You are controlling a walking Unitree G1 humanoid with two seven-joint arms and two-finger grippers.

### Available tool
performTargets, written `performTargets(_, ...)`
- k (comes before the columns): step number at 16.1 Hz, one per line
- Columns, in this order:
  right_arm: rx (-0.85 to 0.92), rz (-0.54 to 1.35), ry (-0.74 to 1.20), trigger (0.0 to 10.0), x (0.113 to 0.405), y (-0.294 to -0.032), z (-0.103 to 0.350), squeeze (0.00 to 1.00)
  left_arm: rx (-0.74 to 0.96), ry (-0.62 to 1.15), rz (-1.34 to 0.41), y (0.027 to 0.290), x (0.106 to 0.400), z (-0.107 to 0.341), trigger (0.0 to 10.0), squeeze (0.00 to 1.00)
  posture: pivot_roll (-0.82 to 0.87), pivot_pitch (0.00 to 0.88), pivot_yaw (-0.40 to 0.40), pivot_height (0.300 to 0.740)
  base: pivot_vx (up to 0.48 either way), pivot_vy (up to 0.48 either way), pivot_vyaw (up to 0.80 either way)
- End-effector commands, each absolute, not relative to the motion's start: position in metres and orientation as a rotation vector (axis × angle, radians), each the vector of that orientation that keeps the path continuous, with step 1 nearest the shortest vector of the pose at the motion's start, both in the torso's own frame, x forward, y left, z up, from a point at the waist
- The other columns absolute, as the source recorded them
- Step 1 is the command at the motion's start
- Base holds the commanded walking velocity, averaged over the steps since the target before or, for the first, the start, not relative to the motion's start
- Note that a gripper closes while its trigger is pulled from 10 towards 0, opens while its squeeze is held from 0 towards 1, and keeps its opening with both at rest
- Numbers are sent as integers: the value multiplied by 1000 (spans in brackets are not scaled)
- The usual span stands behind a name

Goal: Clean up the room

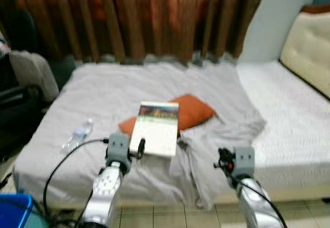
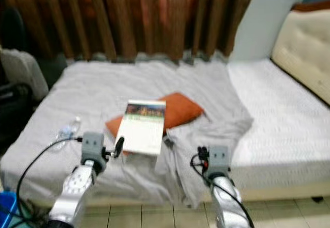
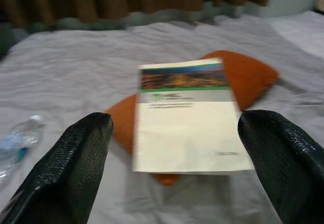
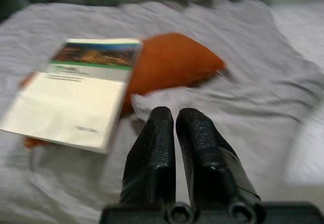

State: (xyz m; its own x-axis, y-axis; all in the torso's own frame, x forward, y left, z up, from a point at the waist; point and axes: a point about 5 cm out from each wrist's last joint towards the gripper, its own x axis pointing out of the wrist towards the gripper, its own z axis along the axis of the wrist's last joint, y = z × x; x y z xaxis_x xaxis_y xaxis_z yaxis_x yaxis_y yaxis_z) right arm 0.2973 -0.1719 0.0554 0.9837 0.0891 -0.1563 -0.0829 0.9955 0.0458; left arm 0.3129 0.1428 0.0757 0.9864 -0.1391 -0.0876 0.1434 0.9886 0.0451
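left wrist view: left gripper (image 3: 174,173), fingers spread wide, faces the book (image 3: 188,117) lying on the orange pillow (image 3: 243,74) on the bed (image 1: 93,91). right gripper (image 4: 174,148) is closed, empty. risk: the soft pillow yields, and the book slips off.

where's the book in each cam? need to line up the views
Left eye: book low centre, lying on the orange pillow.
Right eye: book left of centre, same pillow.
Left wrist: book centre, beyond the open jaws.
Right wrist: book on the left side.
Shared landmark: the orange pillow.
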Motion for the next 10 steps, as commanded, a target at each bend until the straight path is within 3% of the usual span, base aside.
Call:
performTargets(1,59,118,156,10000,298,-161,56,0,49,120,-112,154,310,69,10000,0,-17,0,-18,740,0,480,0)
performTargets(10,67,124,152,10000,298,-160,56,0,58,127,-111,155,310,68,10000,0,-18,0,-18,740,0,480,0)
